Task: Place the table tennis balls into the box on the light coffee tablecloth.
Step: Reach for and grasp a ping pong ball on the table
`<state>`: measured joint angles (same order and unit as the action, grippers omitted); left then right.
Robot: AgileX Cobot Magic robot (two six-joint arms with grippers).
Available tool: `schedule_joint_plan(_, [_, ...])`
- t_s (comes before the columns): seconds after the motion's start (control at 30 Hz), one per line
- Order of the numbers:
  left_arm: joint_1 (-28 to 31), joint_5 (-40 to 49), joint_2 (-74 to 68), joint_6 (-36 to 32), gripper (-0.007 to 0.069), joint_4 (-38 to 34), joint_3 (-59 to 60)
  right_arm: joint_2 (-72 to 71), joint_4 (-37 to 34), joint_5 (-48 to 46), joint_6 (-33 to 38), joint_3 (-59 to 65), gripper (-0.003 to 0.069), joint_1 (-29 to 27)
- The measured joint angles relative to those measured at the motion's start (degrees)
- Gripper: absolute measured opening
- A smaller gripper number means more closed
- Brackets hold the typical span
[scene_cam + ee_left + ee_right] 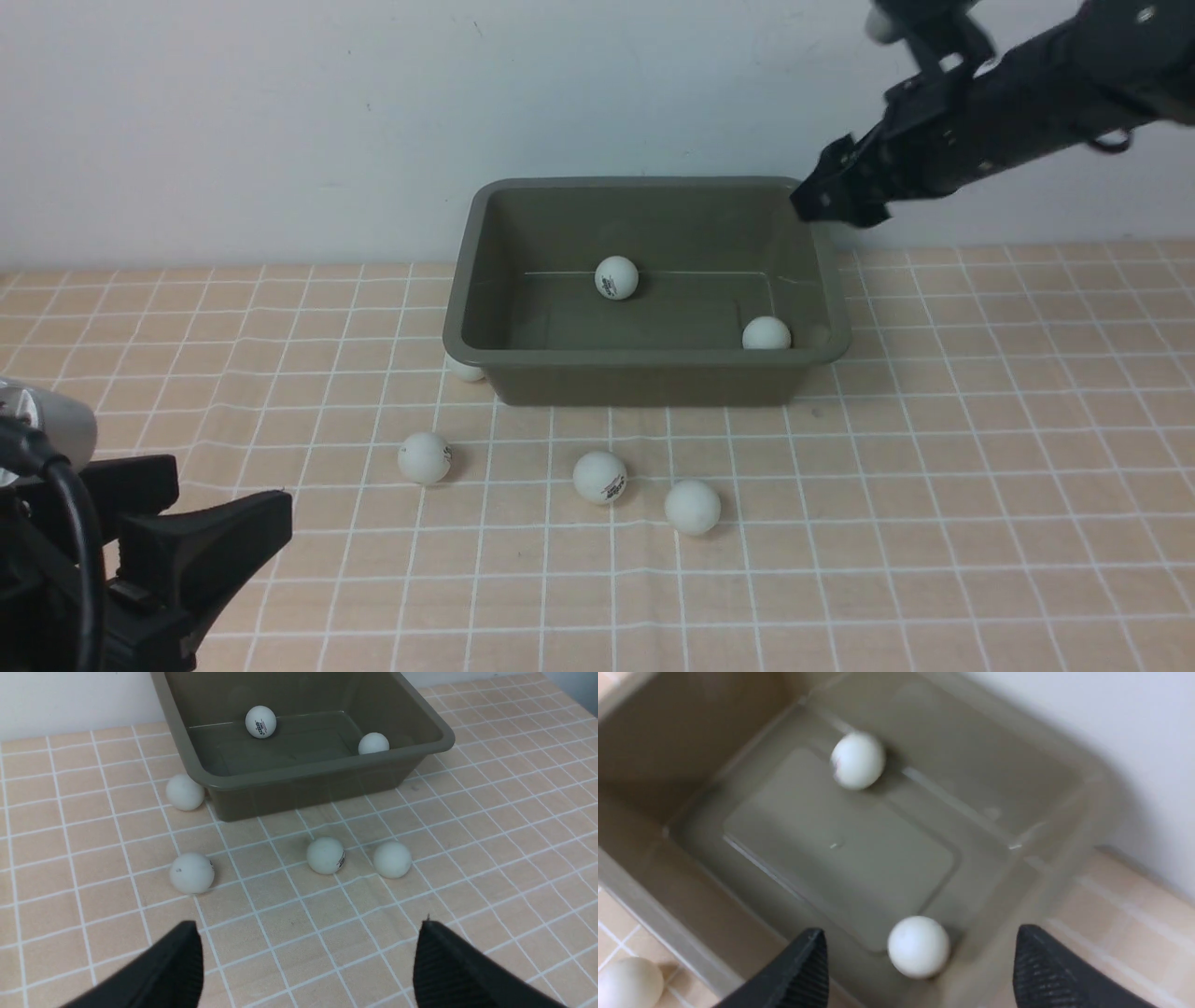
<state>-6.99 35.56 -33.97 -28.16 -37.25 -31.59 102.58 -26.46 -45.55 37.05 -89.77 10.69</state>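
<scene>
On the light coffee tablecloth (934,523), the olive-green box (644,356) sits close to a white wall. Two table tennis balls lie inside the box: one with a dark logo (616,277) rests on its floor toward the far wall, and a plain one (766,333) lies in its near right corner. Four more rest on the cloth outside the box. One (464,371) is tucked against the near left corner, partly hidden under the rim. Another (425,457) lies farther out in front of that corner. The last two, one with a logo (599,477) and one plain (692,507), lie in front of the near wall, close to each other but not touching. The right pincer (834,203) hangs above the box's far right corner with its fingers spread and nothing between them; its wrist view looks down on the plain ball in the corner. The left pincer (309,926) is well in front of the box and off to its left, high over the cloth, with its fingers spread wide and holding nothing.
</scene>
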Motion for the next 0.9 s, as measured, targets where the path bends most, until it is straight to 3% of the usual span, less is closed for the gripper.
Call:
schedule_joint_plan(0.13, [0.0,-0.2,0.0,0.0,0.0511,0.0,0.0,-8.0,4.3,-5.2,-3.4,0.0,0.0471,-0.2])
schedule_joint_plan(0.47, [0.0,-1.6,0.0,0.0,0.0511,0.0,0.0,-15.9,0.4,-16.0,-7.8,4.1,0.0463,2.0])
schedule_joint_plan(0.6, [0.0,-1.6,0.0,0.0,0.0511,0.0,0.0,-16.8,-0.3,-13.2,-8.9,12.7,0.0463,6.3])
schedule_joint_plan(0.73, [0.0,-1.6,0.0,0.0,0.0511,0.0,0.0,-15.7,-1.2,-4.0,-9.6,23.0,0.0463,13.0])
schedule_joint_plan(0.9, [0.0,-1.6,0.0,0.0,0.0511,0.0,0.0,-11.8,-2.1,3.4,-11.5,27.4,0.0463,18.2])
